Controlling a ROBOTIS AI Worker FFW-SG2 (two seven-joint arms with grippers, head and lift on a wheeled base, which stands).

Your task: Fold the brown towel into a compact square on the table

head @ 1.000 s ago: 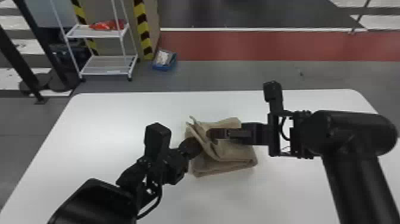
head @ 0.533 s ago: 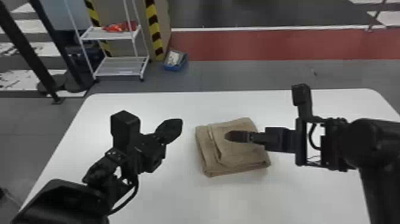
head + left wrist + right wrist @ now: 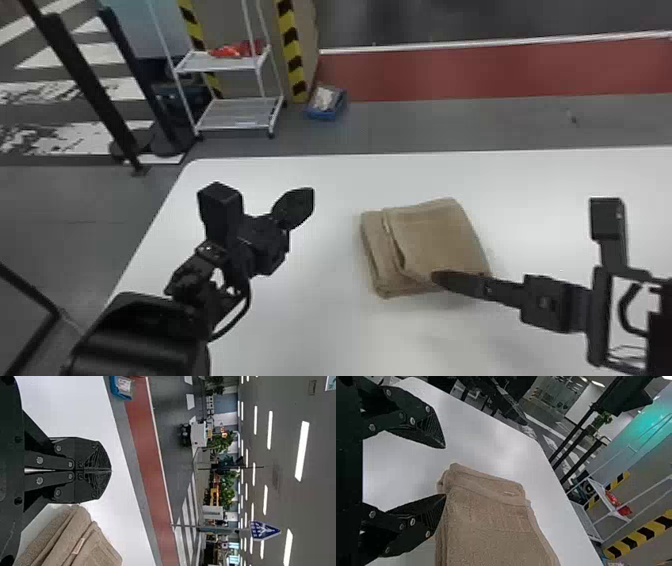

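On the white table (image 3: 320, 320) lies the brown towel (image 3: 430, 240), folded into a layered, roughly square bundle with one flap's edge showing near its left side. My left gripper (image 3: 300, 202) is held left of the towel, apart from it. In the left wrist view the left gripper (image 3: 111, 470) has its two fingers pressed together with nothing between them. My right gripper (image 3: 435, 276) is at the towel's front right edge. The right wrist view has the right gripper (image 3: 445, 471) spread wide, one finger beside the folded towel (image 3: 490, 522) and the other away from it.
Beyond the table's far edge, a white rack (image 3: 240, 112) and a blue bin (image 3: 326, 104) stand on the floor. Dark posts (image 3: 90, 85) rise at the back left. White tabletop surrounds the towel.
The left gripper has drawn away from the towel to the left. The right gripper, earlier over the towel, has shifted back toward its front right edge. The towel's raised left part now lies flatter.
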